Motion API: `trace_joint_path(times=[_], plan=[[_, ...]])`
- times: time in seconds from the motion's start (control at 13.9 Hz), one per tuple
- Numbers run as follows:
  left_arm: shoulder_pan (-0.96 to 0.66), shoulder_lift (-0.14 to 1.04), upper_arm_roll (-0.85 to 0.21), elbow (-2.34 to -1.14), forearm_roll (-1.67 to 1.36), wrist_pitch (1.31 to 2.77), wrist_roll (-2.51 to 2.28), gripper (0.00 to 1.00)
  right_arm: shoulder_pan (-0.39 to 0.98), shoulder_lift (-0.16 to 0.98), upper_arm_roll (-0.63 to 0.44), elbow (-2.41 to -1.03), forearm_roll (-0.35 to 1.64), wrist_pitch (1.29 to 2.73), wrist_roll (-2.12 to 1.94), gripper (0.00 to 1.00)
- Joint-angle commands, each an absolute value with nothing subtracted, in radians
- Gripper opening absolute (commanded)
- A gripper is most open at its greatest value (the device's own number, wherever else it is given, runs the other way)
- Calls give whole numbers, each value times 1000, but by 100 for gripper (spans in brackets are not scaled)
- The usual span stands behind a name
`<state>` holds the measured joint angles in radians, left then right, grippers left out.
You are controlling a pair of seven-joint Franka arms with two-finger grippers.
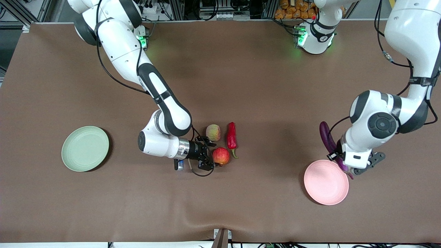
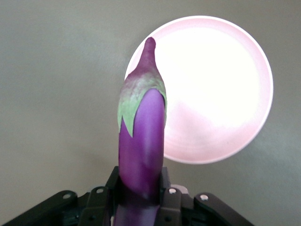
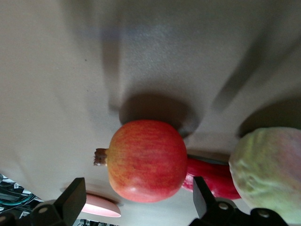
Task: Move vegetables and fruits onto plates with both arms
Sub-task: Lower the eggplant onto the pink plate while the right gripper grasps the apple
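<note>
Two transfers run at once: at lower right the left gripper, pinching the eggplant, needs lowering onto the pink plate, while mid-frame the right gripper, spread wide, should close round the pomegranate.

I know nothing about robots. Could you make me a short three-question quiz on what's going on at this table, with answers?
1. True or false: the left gripper holds the eggplant over the table beside the pink plate.
2. Which thing are the right gripper's open jaws lined up on? A) the red chili pepper B) the pomegranate C) the pale apple
3. Fill in: the green plate holds ____ pieces of food.

Key
1. True: its jaws are shut on the eggplant, next to the pink plate's rim.
2. B: the pomegranate sits between the open jaws, on the table.
3. No; it lies bare toward the right arm's end of the table.
</note>
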<state>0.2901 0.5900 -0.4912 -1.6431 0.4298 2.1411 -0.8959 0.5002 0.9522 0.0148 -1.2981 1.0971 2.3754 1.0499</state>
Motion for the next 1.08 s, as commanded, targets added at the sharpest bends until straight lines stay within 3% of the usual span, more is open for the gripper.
trace_joint_path(times=[0.0,0.43,0.5,0.79,0.86,1.01], plan=[[281,719,-502,-1508,425,2144,-873,0,505,992,15,-1250,1124,2399,1019,100],[270,814,-459,-1440,422,2215,-798,0,534,1020,18,-1230,1126,2448,999,100],[270,821,-456,-1440,422,2236,-796,0,535,1020,18,-1229,1126,2450,997,95],[267,871,-446,-1387,416,2267,-811,0,526,1012,18,-1229,1124,2445,996,28],[265,877,-446,-1387,416,2269,-815,0,522,1003,18,-1229,1123,2444,997,20],[267,890,-446,-1387,417,2279,-805,2,494,974,17,-1229,1121,2433,999,19]])
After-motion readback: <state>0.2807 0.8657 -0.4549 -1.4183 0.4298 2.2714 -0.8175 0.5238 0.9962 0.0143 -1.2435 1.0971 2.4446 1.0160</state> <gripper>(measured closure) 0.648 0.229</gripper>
